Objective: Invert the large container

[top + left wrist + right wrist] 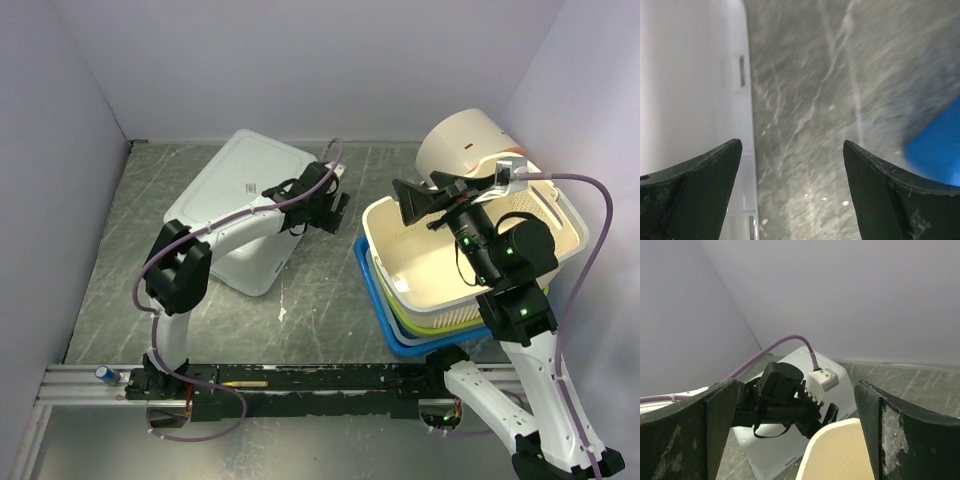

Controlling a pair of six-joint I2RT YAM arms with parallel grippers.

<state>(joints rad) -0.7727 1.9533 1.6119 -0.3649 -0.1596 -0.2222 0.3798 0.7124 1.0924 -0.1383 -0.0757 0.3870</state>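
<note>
White and boxy, the large container [240,200] sits at the back left of the grey table [320,300], a flat closed face with a small label turned up and no opening showing. The left claw [335,212] hangs just beside the container's right edge, released, its fingers [705,175] spread over bare table with nothing between them. To the right, a cream basket [372,240] is stacked in a green basket [420,322] and a blue tray [372,290]. The right claw [405,205] is raised above the cream basket, spread wide and grasping nothing.
</note>
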